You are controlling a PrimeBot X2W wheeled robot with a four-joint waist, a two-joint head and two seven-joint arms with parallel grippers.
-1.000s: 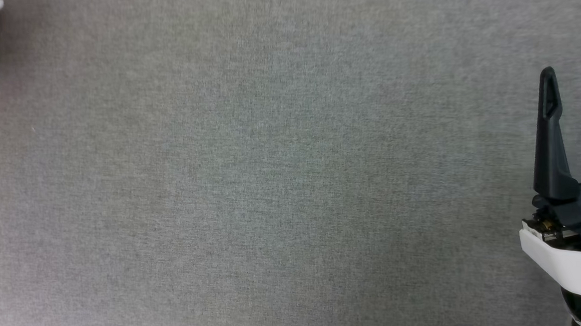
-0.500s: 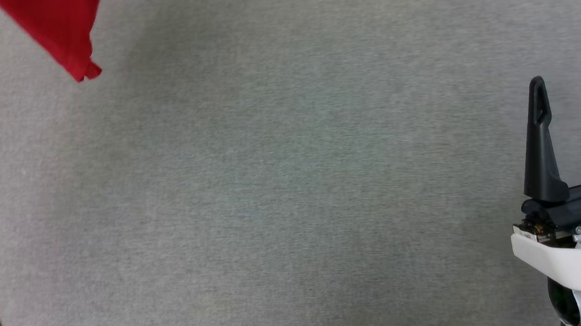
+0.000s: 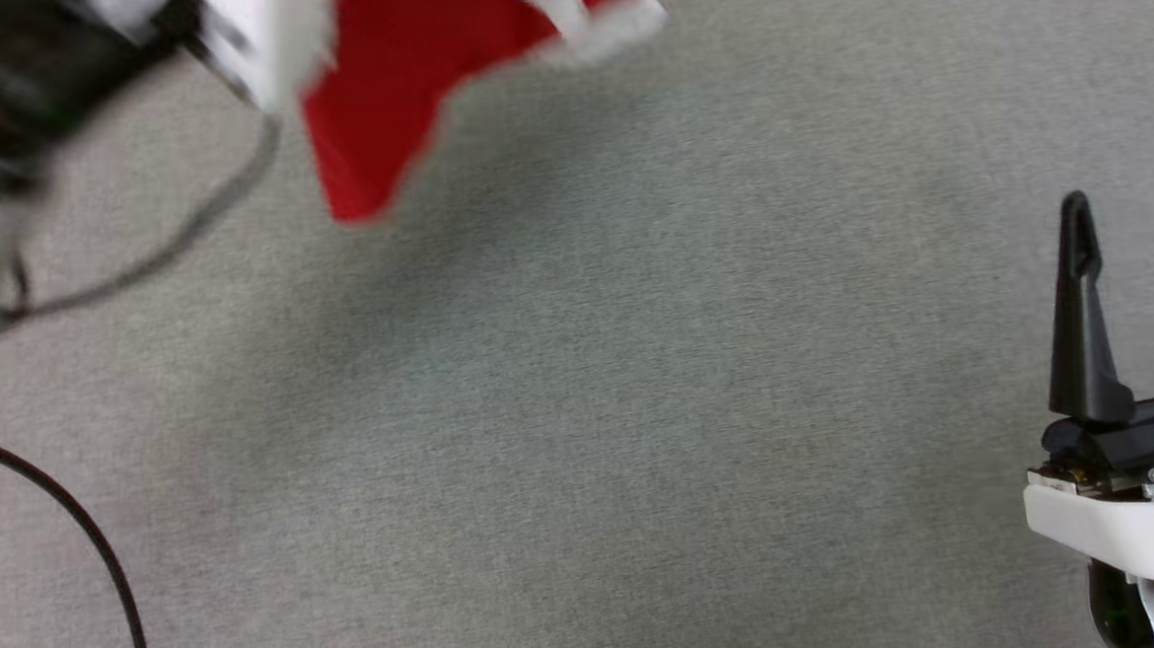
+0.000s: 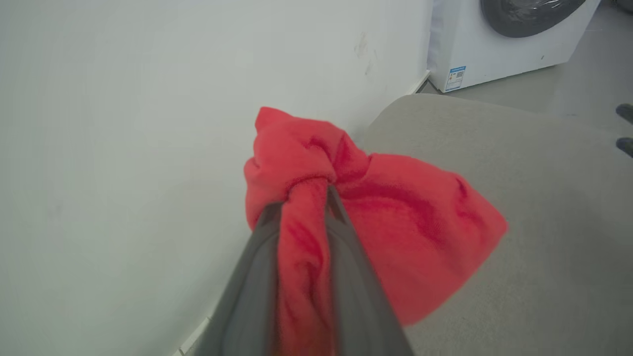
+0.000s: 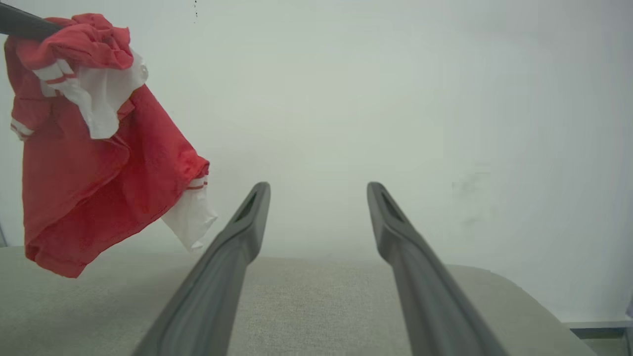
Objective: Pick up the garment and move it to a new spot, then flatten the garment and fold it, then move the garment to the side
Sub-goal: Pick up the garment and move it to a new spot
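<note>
Over the grey fabric tabletop [image 3: 582, 413], before a plain white wall [image 5: 346, 99], my left gripper [image 4: 306, 198] pinches one red jersey T-shirt with white striped sleeves [image 5: 99, 173], hanging above the surface at my head view's upper left; my right gripper [image 5: 319, 187] stands spread and empty. One white washing machine [image 4: 494, 49] sits on the floor beyond
</note>
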